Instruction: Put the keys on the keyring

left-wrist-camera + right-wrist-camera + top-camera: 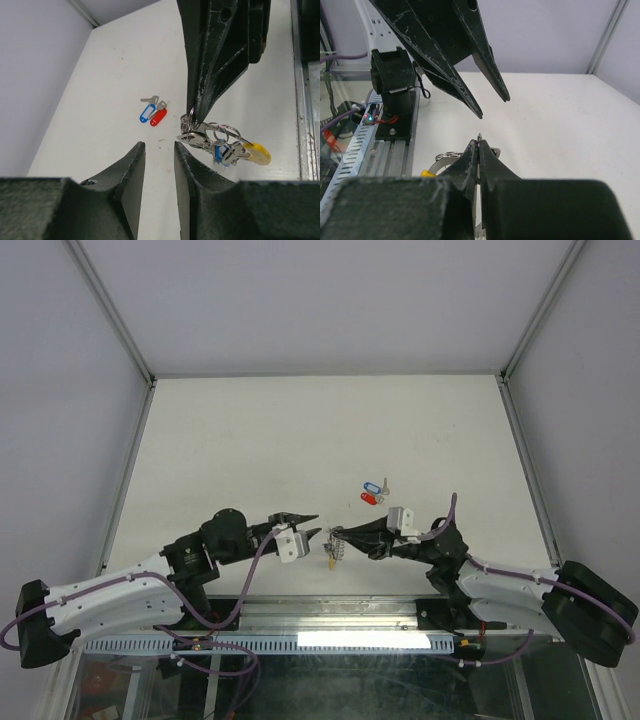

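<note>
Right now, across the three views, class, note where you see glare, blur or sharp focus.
Top view: even light on the table, one white glare strip by the near rail. Left wrist view: left gripper dark and soft, loose keys sharp. Right wrist view: right gripper a blurred black mass, left gripper's fingers crisp.

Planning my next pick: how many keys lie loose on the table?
2: blue-tagged key and red-tagged key, side by side on the table. Others may be hidden.
</note>
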You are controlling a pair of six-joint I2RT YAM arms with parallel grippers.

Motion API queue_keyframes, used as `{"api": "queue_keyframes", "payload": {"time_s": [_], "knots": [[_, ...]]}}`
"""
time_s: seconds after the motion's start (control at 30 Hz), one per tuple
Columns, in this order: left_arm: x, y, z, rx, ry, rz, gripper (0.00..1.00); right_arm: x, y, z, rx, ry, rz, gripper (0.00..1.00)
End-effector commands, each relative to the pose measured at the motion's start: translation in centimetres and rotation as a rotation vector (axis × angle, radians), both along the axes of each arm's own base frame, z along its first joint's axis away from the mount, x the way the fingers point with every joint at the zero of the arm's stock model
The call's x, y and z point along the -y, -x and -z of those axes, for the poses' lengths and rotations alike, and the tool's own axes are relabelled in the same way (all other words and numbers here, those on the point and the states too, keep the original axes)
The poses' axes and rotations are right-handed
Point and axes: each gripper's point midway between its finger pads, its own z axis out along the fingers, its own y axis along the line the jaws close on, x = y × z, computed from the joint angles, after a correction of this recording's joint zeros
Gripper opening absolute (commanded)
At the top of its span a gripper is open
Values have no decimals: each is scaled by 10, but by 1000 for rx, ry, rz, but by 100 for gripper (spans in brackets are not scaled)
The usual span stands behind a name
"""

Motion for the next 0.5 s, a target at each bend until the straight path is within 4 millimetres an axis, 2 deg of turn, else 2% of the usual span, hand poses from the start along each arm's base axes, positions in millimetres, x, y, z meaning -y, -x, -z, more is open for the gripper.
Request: {"api": "queue_keyframes", "payload": {"time_s": [0.0,0.23,0.47], "knots": [[6,0,-42,39,197,-11,29,9,7,-54,93,-221,-9,0],[18,18,-42,28,176,117,28,10,9,-60,82,-269,-33,0],[19,30,-41,32,147,184,29,12,9,-62,98,-262,-26,0]]}}
